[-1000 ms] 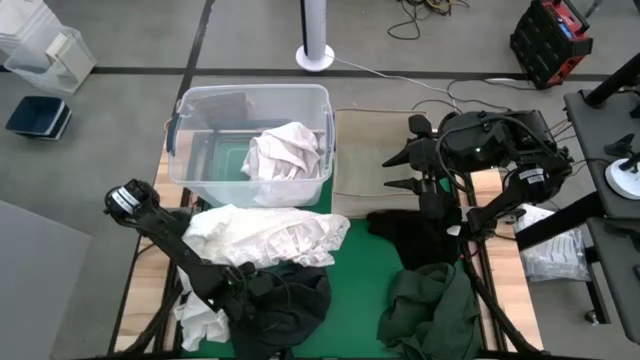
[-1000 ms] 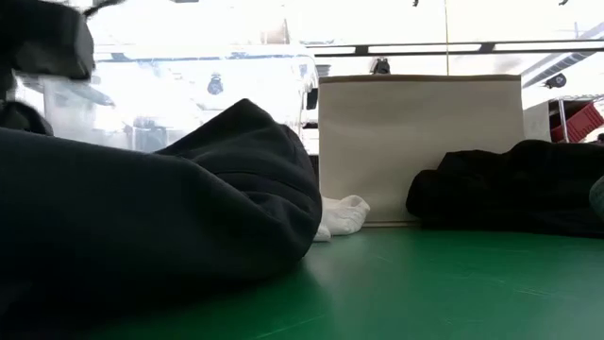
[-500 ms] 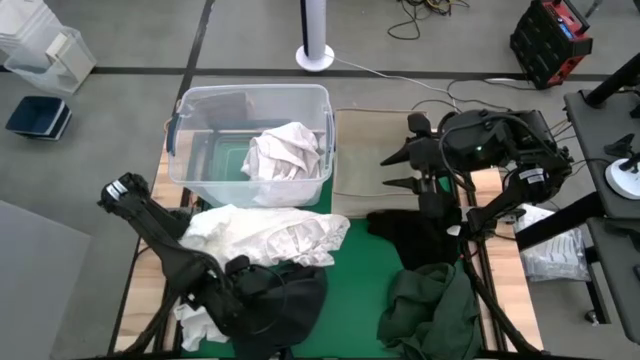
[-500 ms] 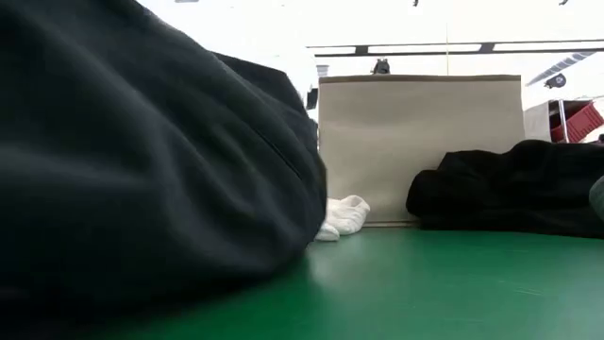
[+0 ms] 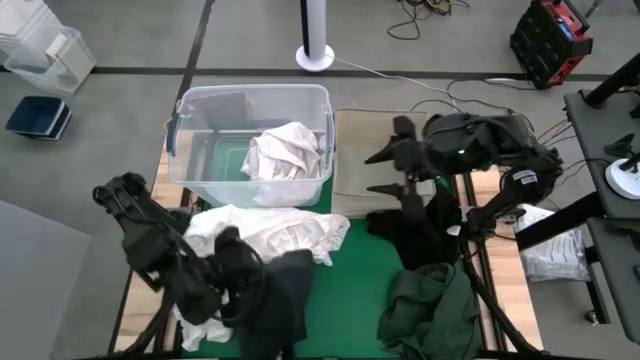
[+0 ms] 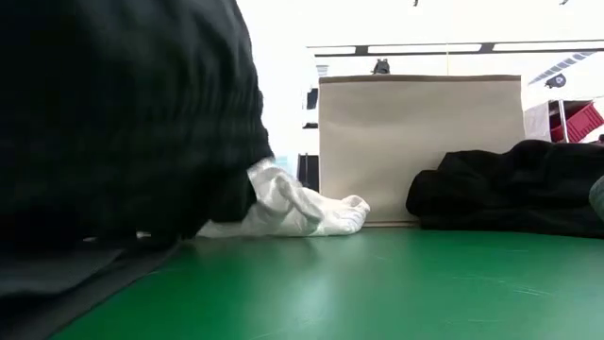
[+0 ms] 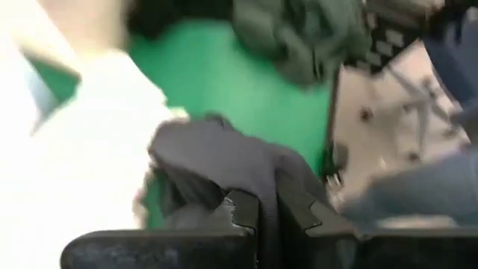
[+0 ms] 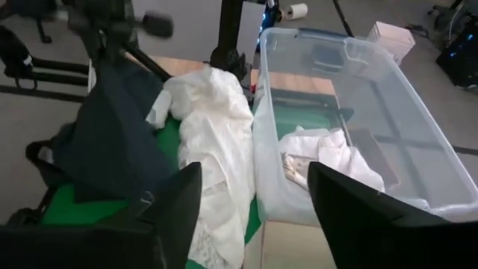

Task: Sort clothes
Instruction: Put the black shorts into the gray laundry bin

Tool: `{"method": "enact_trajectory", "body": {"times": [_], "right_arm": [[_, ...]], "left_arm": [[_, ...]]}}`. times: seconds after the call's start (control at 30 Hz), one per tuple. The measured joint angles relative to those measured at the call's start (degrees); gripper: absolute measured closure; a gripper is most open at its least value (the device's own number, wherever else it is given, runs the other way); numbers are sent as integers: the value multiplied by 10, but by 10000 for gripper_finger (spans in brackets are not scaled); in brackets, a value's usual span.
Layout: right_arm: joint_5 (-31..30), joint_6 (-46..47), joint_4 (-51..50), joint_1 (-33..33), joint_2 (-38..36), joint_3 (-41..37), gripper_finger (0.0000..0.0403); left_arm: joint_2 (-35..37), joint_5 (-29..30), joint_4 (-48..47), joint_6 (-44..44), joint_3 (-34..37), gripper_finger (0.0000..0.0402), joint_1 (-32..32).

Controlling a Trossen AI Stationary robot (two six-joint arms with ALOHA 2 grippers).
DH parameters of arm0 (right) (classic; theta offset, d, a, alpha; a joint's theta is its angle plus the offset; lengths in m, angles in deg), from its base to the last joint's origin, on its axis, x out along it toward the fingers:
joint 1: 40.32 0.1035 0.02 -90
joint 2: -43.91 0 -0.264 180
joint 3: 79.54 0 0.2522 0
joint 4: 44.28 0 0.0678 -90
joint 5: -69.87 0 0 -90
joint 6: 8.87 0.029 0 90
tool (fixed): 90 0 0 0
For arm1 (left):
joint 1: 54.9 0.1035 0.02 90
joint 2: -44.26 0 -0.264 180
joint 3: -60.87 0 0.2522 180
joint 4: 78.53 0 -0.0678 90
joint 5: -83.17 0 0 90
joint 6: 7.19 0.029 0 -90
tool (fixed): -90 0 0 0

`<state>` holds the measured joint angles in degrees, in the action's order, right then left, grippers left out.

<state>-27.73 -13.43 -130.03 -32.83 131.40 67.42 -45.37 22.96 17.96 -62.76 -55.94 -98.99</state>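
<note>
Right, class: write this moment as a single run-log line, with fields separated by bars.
left hand: shut on dark garment, lifted | right hand: open, above table | clear bin: one white garment

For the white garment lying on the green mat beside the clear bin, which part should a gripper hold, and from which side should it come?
Probably best from straight above, on the raised folds near the middle of the white garment. It lies bunched and wrinkled, so the folds give fingers something to pinch. The clear bin touches its far edge, and the left gripper, shut on the dark garment, crowds its near side.
</note>
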Motion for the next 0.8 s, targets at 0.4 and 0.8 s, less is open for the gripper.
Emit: {"method": "enact_trajectory", "body": {"times": [0.4,0.8], "right_arm": [[67,-66,138,1,90,-1,91],[155,-44,276,1,168,-1,79]], "left_arm": [[0,225,-47,121,-196,401,5],[-1,279,-17,233,-243,401,38]]}}
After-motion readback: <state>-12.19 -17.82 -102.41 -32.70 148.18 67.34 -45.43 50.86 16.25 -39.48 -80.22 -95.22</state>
